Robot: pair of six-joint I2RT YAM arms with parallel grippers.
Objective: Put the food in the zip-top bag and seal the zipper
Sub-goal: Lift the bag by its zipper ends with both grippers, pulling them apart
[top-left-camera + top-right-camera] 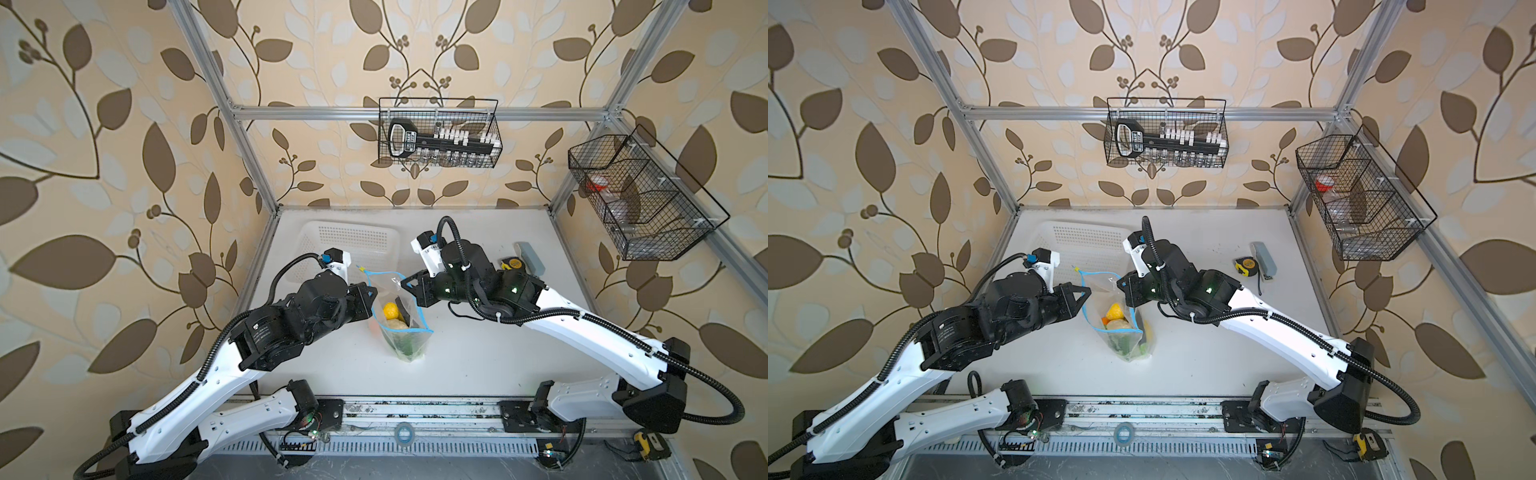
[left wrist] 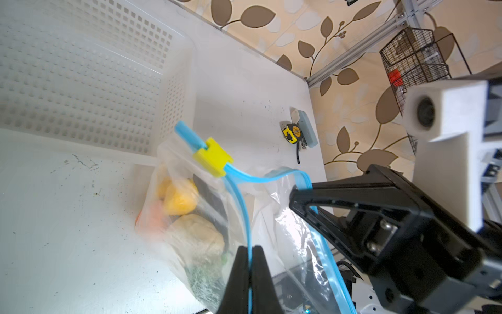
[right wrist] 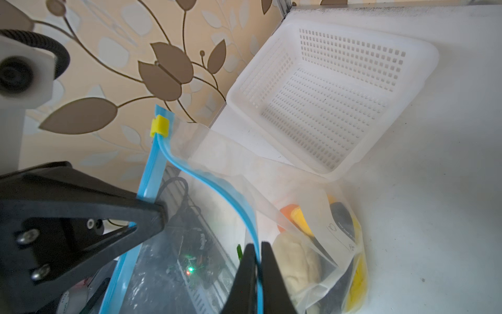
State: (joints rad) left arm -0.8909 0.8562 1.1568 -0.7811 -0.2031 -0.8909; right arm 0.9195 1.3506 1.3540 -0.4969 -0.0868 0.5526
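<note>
between left gripper (image 2: 249, 248) and right gripper (image 3: 258, 246) sits zip-top bag (image 1: 405, 345), mouth agape; each pinches an opposite zipper (image 2: 240, 198) side, food (image 1: 390, 311) below both tips.

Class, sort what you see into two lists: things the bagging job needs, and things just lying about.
Job: zip-top bag, food inside it, zipper, left gripper, right gripper.
Lying about: white basket, tape measure, grey case, wire wall baskets.
</note>
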